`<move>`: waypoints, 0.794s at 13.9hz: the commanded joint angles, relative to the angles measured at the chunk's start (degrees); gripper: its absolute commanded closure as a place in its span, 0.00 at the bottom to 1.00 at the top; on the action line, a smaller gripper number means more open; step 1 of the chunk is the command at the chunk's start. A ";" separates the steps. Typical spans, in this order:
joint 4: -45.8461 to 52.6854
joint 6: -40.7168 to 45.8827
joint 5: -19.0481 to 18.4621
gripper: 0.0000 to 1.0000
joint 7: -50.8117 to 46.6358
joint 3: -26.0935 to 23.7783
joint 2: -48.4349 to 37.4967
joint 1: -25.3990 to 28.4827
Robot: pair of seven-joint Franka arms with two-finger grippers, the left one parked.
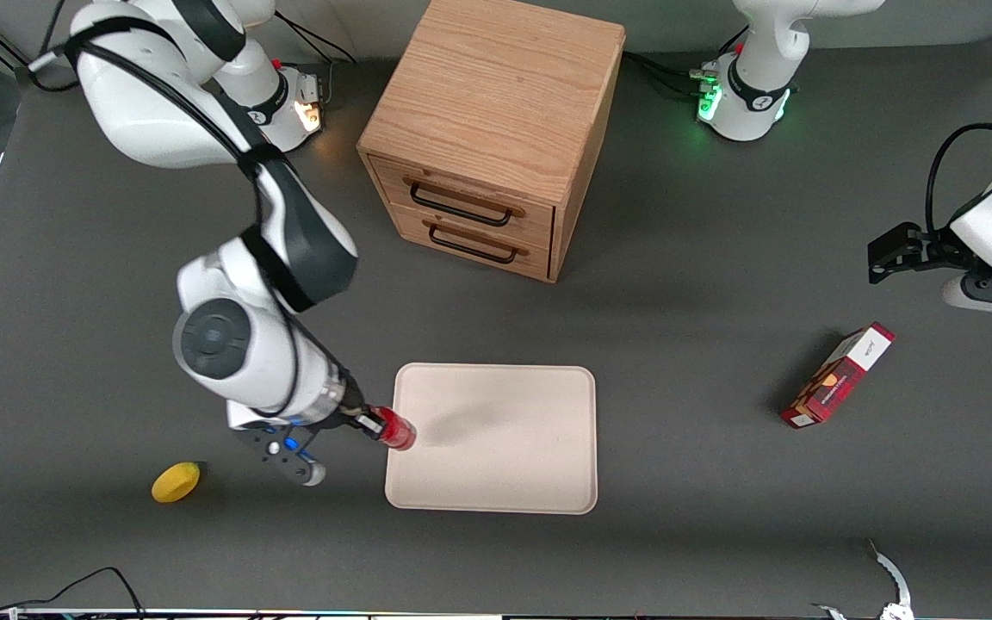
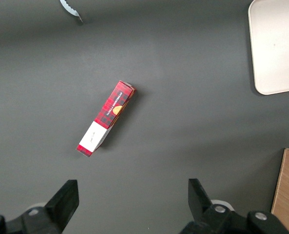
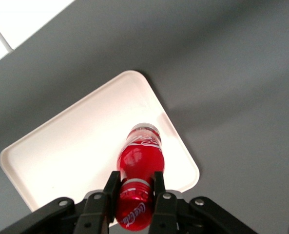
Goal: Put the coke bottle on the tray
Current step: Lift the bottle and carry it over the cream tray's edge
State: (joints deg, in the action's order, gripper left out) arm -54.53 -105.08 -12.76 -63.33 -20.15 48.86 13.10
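Start nearest the front camera: the lemon [image 1: 176, 481] lies on the table [image 1: 703, 275] toward the working arm's end, apart from the task items. Just farther from the camera, and beside it toward the tray, you find the gripper [image 1: 373, 424], held above the table at the tray's working-arm edge.

Check the grasp in the right wrist view. The gripper [image 3: 135, 191] has its two fingers [image 3: 110, 187] closed against the coke bottle [image 3: 138, 168], one on each side. The coke bottle [image 1: 395, 430] hangs about upright and appears clear of any surface.

Judge progress as follows: pickup is complete and transport is nearly complete. The bottle overlaps the rim of the tray [image 1: 539, 482] but is not yet resting on it. Remaining steps are to carry it farther over the tray [image 3: 56, 151], lower it until it touches, and release.

The tray's surface holds nothing else. Farther from the camera stands the wooden cabinet [image 1: 496, 103]. The red-and-white box [image 1: 838, 376] lies toward the parked arm's end of the table, well apart.
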 commanded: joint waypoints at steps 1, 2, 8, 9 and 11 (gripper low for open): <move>-2.85 -1.18 -2.88 1.00 -4.52 -2.88 -0.25 -0.88; -3.82 -1.18 -3.14 1.00 -5.83 -3.40 -0.34 -0.88; -4.88 -5.11 -5.25 1.00 -4.44 -3.24 0.10 -1.23; -4.88 -7.05 -5.34 1.00 -4.26 -2.97 0.53 -1.14; -4.79 -8.82 -5.43 1.00 -4.35 -2.62 1.50 -1.14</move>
State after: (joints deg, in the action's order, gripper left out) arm -58.84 -111.77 -16.37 -67.06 -22.28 50.12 12.35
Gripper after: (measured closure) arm 0.683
